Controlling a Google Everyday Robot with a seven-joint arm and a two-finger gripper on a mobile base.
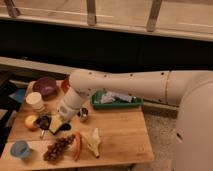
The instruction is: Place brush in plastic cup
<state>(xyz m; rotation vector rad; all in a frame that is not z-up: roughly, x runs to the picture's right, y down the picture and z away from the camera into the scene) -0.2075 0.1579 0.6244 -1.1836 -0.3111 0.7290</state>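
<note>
The light-blue plastic cup (20, 148) stands upright at the front left corner of the wooden table (120, 135). My gripper (56, 124) hangs from the white arm (130, 85), well above the left-middle of the table and well up and right of that cup. A small dark boxy shape at the left is part of the gripper. I cannot tell whether the gripper touches the brush. A flat black piece (62, 128) is one of the gripper's own fingers.
A white cup (35, 100), a purple bowl (46, 86) and an orange fruit (31, 121) sit at the left. A steel cup (82, 115) stands right of the gripper. Grapes (57, 147), a carrot (77, 145) and a banana (92, 142) lie in front. A green tray (117, 100) is behind.
</note>
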